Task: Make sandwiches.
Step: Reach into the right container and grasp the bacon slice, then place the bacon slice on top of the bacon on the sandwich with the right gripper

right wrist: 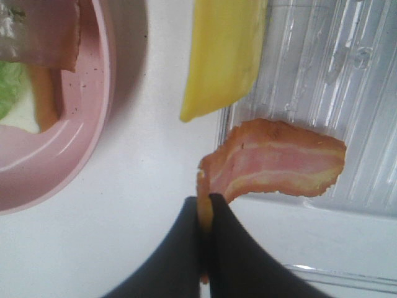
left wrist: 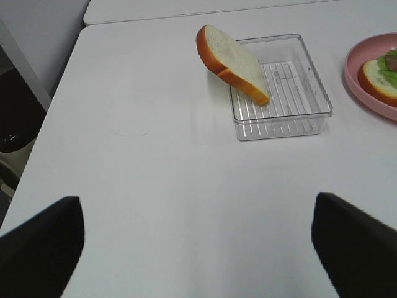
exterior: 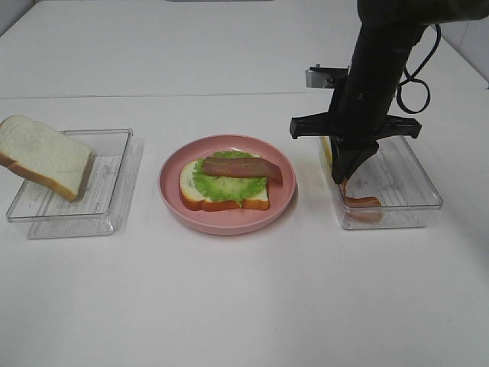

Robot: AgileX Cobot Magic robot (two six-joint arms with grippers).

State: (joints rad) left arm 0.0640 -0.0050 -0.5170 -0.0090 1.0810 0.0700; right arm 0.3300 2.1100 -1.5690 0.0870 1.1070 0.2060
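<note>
Sandwich [exterior: 224, 186], bread, lettuce and one bacon slice so far, sits on the pink plate [exterior: 172, 200] at centre. My right arm points steeply down into the right tray [exterior: 424, 182]. The right gripper [right wrist: 205, 208] is pinched together on one end of a bacon strip [right wrist: 279, 162], which seems raised. Left gripper [left wrist: 198, 245] hovers over the table, jaws wide apart, empty.

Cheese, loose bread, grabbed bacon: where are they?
cheese [right wrist: 224, 56], right wrist view, its yellow middle.
loose bread [left wrist: 234, 57], left wrist view, its white face.
grabbed bacon [right wrist: 279, 162], right wrist view, middle of strip.
</note>
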